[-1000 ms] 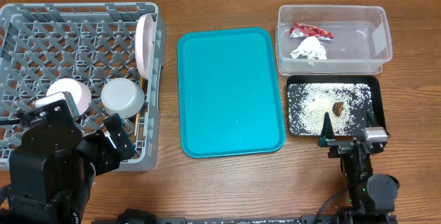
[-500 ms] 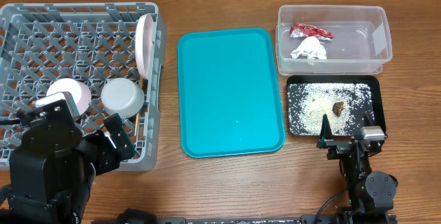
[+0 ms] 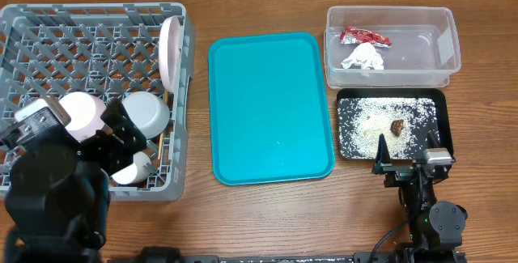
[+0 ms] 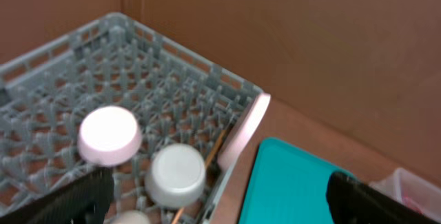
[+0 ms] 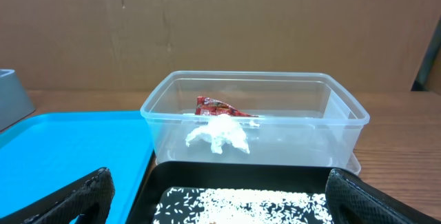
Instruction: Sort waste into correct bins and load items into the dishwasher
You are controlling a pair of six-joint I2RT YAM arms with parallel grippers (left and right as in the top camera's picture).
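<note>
Left gripper (image 4: 219,195) hung over dish rack (image 3: 97,8), jaws spread, holding nothing. Plate (image 3: 169,48) stood on edge at rack's right wall; white bowl (image 3: 81,111), grey bowl (image 3: 144,113), cup (image 3: 133,168) inside. Right gripper (image 5: 219,193), likewise spread and empty, faced black tray (image 3: 441,101) of rice (image 3: 364,121), brown lump (image 3: 397,125). Wrapper (image 3: 364,36), wad (image 3: 362,57) lay in clear tub (image 3: 449,53).

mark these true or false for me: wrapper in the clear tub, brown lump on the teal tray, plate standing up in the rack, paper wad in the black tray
1. The red snack wrapper lies in the clear tub. True.
2. The brown food lump sits on the teal tray. False: it is in the black tray, among the rice grains.
3. The white plate stands on edge in the dish rack. True.
4. The paper wad lies in the black tray. False: it is in the clear tub, beside the wrapper.
</note>
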